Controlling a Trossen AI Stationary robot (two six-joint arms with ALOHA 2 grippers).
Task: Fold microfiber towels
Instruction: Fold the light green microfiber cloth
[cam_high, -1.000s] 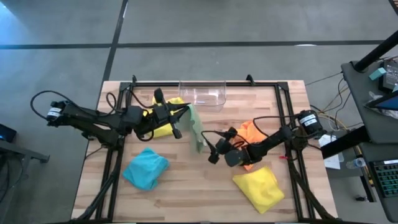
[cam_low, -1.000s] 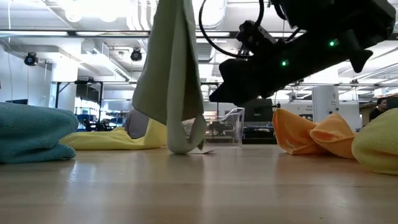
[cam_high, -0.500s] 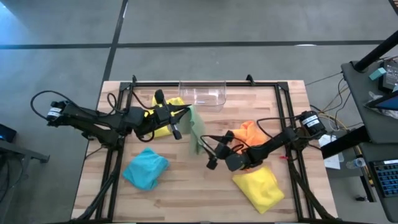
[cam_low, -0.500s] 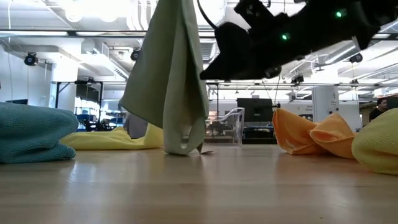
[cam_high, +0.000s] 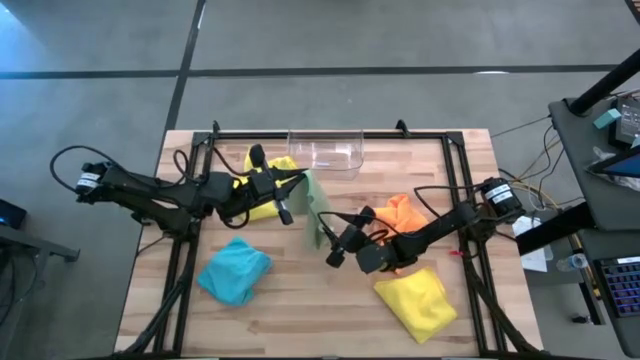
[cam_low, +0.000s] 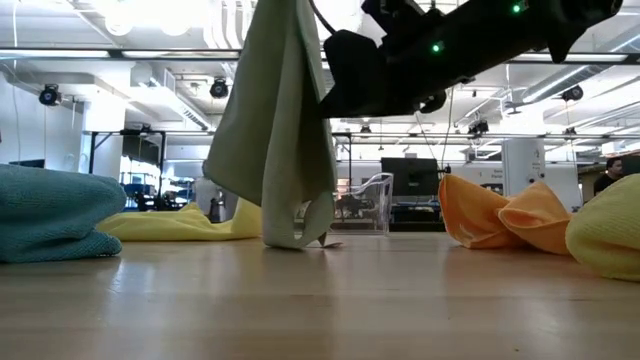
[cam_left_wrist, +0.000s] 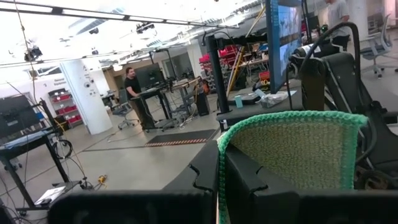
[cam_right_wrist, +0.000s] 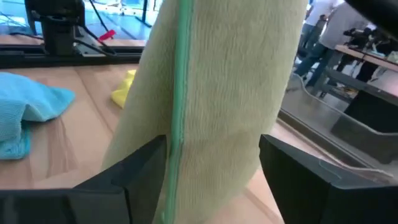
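Pale green towel (cam_high: 318, 212) hangs mid-worktop from your left gripper (cam_high: 300, 180).
Your left fingers (cam_left_wrist: 205, 171) are clamped on its top edge, and its lower end touches the worktop (cam_high: 300, 310). Your right gripper (cam_high: 331, 247) sits beside it, fingers (cam_right_wrist: 143, 165) apart on either side of the hanging cloth.

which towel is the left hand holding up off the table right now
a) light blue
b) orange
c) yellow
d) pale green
d: the left hand is shut on the top edge of the pale green towel, which hangs down with its bottom touching the table, while the open right hand flanks it; the other towels lie on the table.
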